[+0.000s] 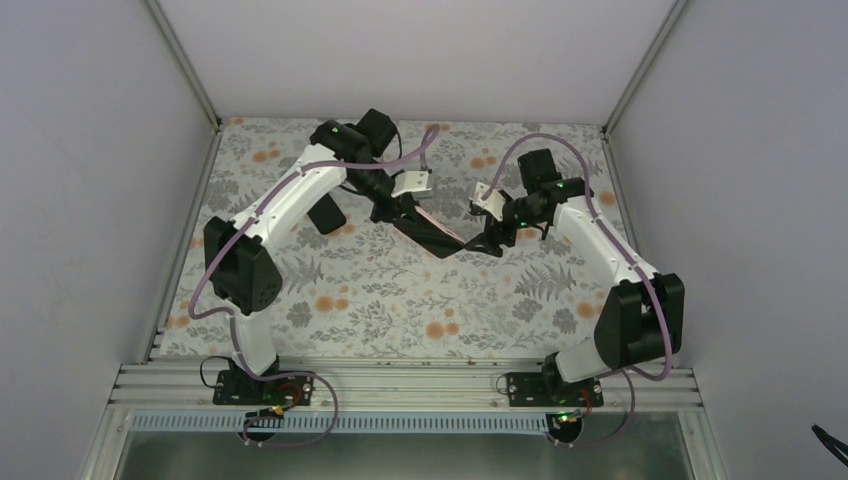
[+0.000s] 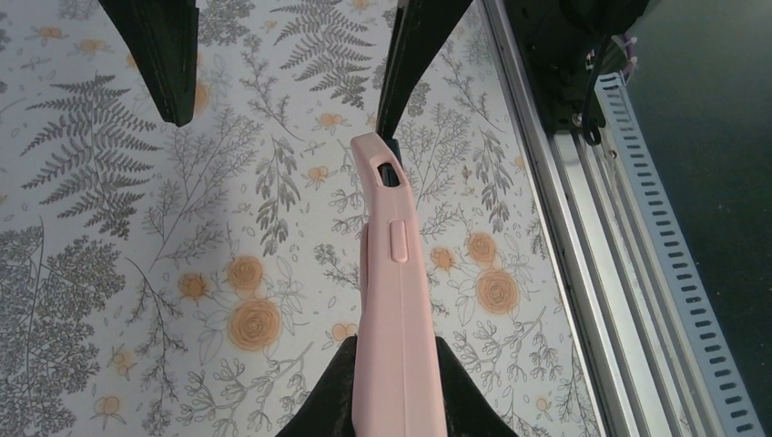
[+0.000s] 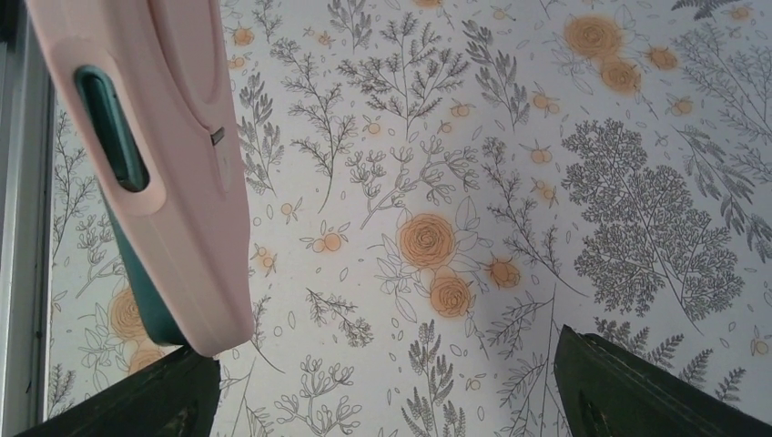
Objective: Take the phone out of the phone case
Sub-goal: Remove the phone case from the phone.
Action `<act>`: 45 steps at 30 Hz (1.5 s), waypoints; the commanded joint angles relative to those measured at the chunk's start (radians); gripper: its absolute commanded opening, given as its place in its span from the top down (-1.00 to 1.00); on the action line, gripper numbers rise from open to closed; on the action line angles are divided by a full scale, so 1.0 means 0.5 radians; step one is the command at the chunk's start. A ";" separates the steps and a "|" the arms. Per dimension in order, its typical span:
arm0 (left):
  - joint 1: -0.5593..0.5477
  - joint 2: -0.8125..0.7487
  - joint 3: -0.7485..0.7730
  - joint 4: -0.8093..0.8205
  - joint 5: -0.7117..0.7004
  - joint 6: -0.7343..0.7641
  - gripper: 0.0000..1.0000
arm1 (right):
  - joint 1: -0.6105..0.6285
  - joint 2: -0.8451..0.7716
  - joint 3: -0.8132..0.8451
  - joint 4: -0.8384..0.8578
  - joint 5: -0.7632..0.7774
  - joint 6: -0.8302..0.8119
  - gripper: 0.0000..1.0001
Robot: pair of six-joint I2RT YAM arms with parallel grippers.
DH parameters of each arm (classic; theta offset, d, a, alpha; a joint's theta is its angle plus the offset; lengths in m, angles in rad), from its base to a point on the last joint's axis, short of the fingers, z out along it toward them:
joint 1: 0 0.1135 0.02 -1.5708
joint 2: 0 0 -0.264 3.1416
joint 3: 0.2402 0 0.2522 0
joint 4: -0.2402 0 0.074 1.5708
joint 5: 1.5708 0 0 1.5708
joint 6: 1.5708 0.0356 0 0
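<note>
A pink phone case [image 2: 396, 300] is held edge-up above the floral cloth. My left gripper [image 2: 393, 382] is shut on its near end. In the top view the case [image 1: 440, 228] spans between the left gripper [image 1: 405, 213] and the right gripper [image 1: 487, 236]. The teal phone [image 3: 150, 305] shows inside the case [image 3: 173, 173] through a cut-out and along its lower edge. My right gripper [image 3: 387, 391] is open wide. The case's far corner hangs just above its left finger [image 3: 127, 401]; I cannot tell if they touch. The right finger [image 3: 637, 391] stands well apart.
The floral cloth [image 1: 400, 300] covers the table. A dark flat object [image 1: 328, 215] lies under the left arm. An aluminium rail [image 1: 400, 385] runs along the near edge and shows in the left wrist view [image 2: 583, 273]. White walls close three sides.
</note>
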 commanded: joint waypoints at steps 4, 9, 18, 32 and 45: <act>-0.116 -0.043 -0.058 -0.095 0.555 0.110 0.95 | 0.006 0.041 0.202 0.438 -0.157 0.191 -0.88; -0.119 -0.006 -0.028 -0.095 0.672 0.118 0.95 | 0.049 0.059 0.226 0.471 -0.216 0.246 -0.89; -0.085 0.097 0.150 -0.094 0.794 0.078 0.95 | 0.303 0.237 0.409 0.022 -0.561 0.061 -0.88; 0.146 0.572 0.902 -0.090 0.845 -0.103 0.95 | 0.324 0.663 0.847 -0.820 -1.210 -0.395 0.42; 0.307 0.435 1.199 -0.017 0.159 -0.310 -0.97 | -0.139 0.281 0.536 -0.704 -0.952 -0.140 0.93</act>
